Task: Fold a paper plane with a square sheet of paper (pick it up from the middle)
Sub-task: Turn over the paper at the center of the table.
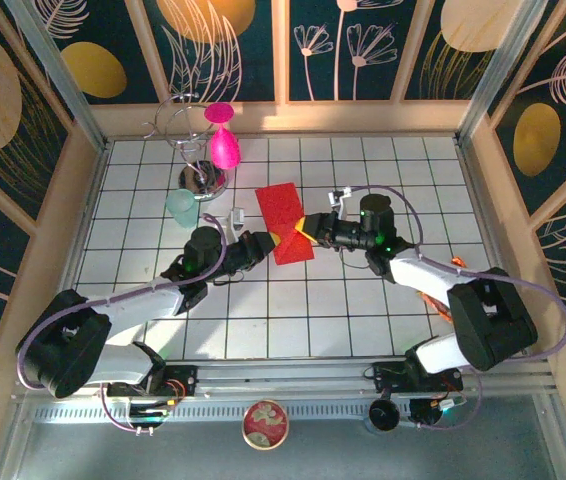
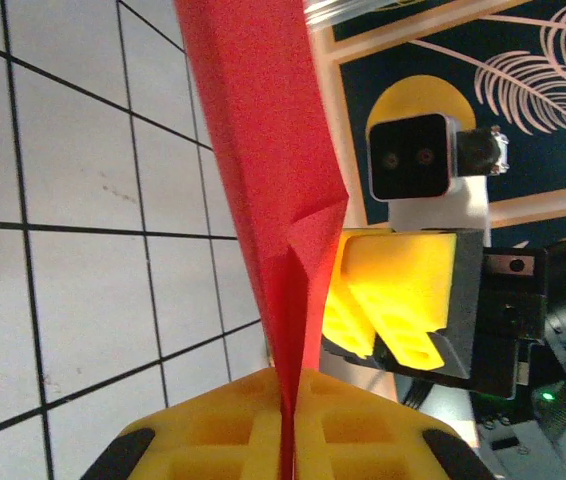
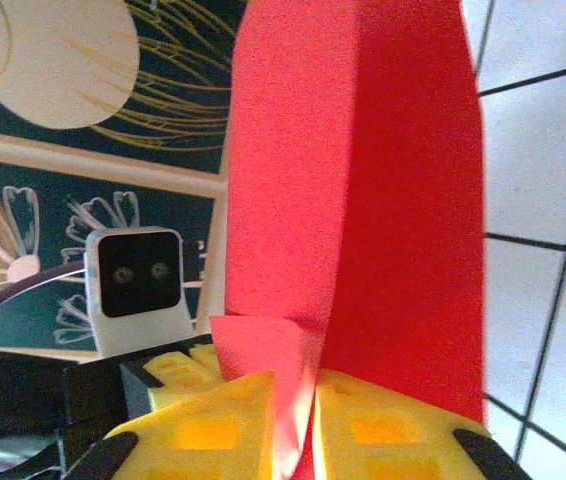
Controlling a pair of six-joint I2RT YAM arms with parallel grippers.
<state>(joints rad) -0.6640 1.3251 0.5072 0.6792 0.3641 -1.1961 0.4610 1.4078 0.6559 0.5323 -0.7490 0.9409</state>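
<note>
The red sheet of paper (image 1: 283, 222) is held up off the middle of the tiled table, pinched and creased near its middle. My left gripper (image 1: 269, 241) comes in from the left and is shut on the sheet's near part. In the left wrist view the paper (image 2: 268, 170) runs into the closed yellow jaws (image 2: 288, 445). My right gripper (image 1: 308, 231) faces it from the right, opening with the same paper (image 3: 363, 170) between its jaws (image 3: 298, 435). A small folded corner (image 3: 263, 345) sticks out between the two grippers, which almost touch.
A magenta goblet (image 1: 223, 140) stands at the back beside a wire stand on a shiny base (image 1: 203, 178). A pale green cup (image 1: 181, 207) sits left of the paper. A round red tin (image 1: 265, 423) lies on the front rail.
</note>
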